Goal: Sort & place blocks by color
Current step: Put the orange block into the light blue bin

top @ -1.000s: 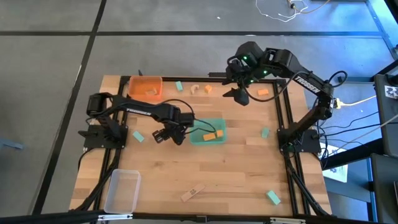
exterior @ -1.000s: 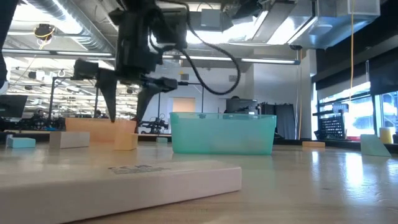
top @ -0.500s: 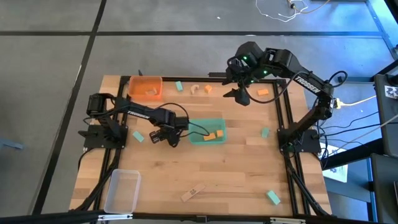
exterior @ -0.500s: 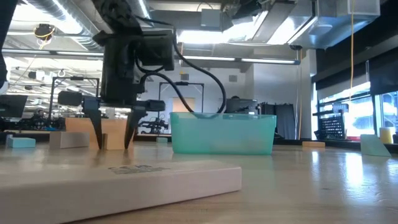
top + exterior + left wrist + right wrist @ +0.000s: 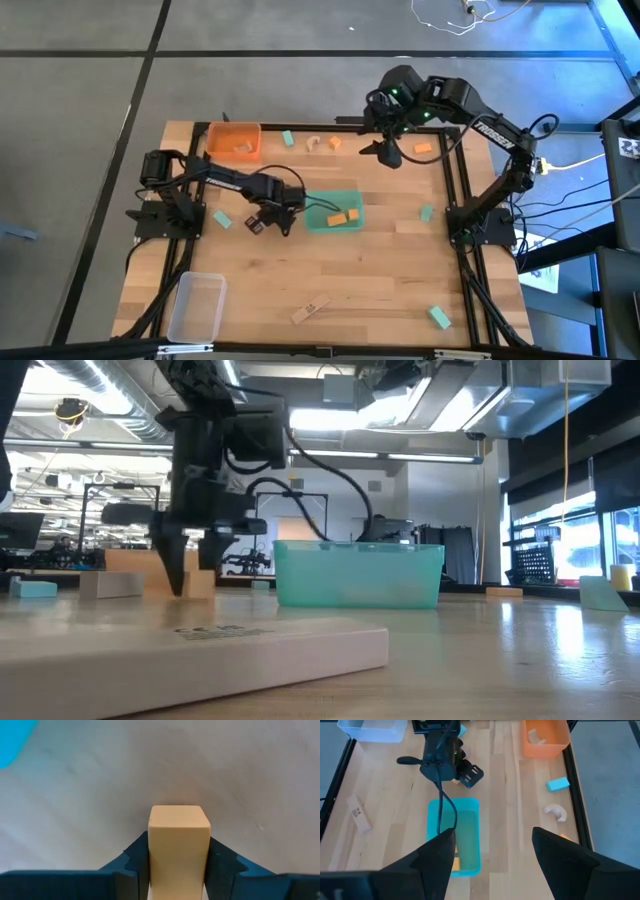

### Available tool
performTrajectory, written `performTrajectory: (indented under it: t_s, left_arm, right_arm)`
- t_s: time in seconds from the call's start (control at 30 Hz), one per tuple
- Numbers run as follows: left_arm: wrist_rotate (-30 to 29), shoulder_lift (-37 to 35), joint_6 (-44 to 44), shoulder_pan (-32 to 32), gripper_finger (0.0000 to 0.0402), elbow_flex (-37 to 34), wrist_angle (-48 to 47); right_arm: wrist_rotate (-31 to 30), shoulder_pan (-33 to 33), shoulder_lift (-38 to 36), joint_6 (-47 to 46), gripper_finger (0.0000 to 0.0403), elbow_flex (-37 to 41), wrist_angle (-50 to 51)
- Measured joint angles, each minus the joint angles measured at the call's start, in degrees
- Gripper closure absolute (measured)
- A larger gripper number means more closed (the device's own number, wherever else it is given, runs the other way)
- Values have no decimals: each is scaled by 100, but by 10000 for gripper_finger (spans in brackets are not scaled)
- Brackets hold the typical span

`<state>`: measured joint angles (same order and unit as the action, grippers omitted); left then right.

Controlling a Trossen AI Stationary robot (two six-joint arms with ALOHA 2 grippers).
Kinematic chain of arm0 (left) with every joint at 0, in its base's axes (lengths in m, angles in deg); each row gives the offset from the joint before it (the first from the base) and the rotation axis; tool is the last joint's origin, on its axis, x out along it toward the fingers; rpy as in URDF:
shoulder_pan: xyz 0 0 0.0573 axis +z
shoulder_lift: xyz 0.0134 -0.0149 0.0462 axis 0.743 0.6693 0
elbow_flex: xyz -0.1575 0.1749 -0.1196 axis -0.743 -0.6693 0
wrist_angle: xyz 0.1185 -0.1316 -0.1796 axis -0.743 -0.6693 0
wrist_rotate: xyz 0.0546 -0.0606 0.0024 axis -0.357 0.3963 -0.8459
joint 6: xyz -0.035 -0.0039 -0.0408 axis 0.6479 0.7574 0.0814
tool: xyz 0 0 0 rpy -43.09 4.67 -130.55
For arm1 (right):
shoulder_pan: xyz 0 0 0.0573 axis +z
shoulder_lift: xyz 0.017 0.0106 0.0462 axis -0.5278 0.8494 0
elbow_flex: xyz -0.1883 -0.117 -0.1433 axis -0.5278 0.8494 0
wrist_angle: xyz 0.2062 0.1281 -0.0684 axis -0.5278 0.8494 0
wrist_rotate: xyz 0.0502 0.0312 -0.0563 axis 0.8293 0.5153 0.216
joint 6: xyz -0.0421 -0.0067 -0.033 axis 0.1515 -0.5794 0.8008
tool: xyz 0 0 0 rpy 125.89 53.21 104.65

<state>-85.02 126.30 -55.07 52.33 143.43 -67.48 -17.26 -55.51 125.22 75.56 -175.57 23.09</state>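
My overhead camera looks steeply down at an angle and takes in the whole pale wooden slatted table with both dark arms, from far enough up that the grey floor shows around it. My low camera sits at table-top height, looking level across the boards into the room behind, very close to a long pale wood block in the foreground. It shares the translucent mint-green plastic tray with the overhead view and with my right wrist camera, which looks down across the table from high up. My left wrist camera is pressed close to the tabletop, with an orange-tan block between the fingers.
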Motion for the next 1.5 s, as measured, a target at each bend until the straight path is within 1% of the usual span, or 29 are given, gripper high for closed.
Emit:
performTrajectory:
  t_s: [0.17,0.37,0.47,0.6,0.63,0.67,0.77,0.83,0.9,0.93,1.0,1.07,1.13,1.2,1.27,1.37,1.47,1.5]
  left_arm:
    - [36,-193,908,71,280,346,-365]
    - [87,-883,1299,285,280,905,-706]
    - [-89,-1185,1660,443,280,1303,-647]
    - [-396,-1174,2227,517,280,1967,-513]
    - [-401,-1108,2384,531,280,2109,-525]
    - [-359,-1009,2525,528,280,2242,-339]
    - [-18,-709,2882,529,280,2428,-131]
    - [286,-465,3117,529,280,2455,193]
    - [579,-216,3313,529,280,2453,234]
    - [726,-79,3350,529,280,2457,397]
    - [901,186,3403,522,280,2447,428]
    - [980,472,3447,478,280,2452,759]
    - [1038,685,3450,463,280,2449,779]
    - [1166,919,3457,425,280,2455,1047]
    - [1306,1067,3484,422,280,2443,992]
    - [1515,1191,3658,425,280,2449,1177]
    - [1536,1240,3748,426,280,2451,1219]
    - [1535,1253,3761,426,274,2451,1208]
  right_arm:
    - [-1,-162,2,-7,139,0,2]
    - [-1,-411,2,-3,139,0,59]
    - [1,-549,2,-3,139,0,159]
    - [-5,-721,2,-108,139,0,293]
    - [-7,-776,2,-199,139,0,297]
    - [-4,-824,2,-280,139,0,311]
    - [-70,-944,2,-323,139,0,321]
    - [-360,-997,2,-350,139,0,328]
    - [-832,-1044,2,-473,139,0,354]
    - [-1028,-1074,2,-484,139,0,372]
    - [-1287,-1093,2,-485,139,0,408]
    - [-1308,-1167,2,-456,139,0,420]
    - [-1305,-1183,2,-451,139,0,420]
    - [-1306,-1200,2,-425,139,0,418]
    - [-1290,-1206,2,-356,139,0,418]
    - [-1256,-1233,2,-316,139,0,418]
    - [-1211,-1258,2,-307,139,0,417]
    - [-1207,-1259,2,-307,139,0,417]
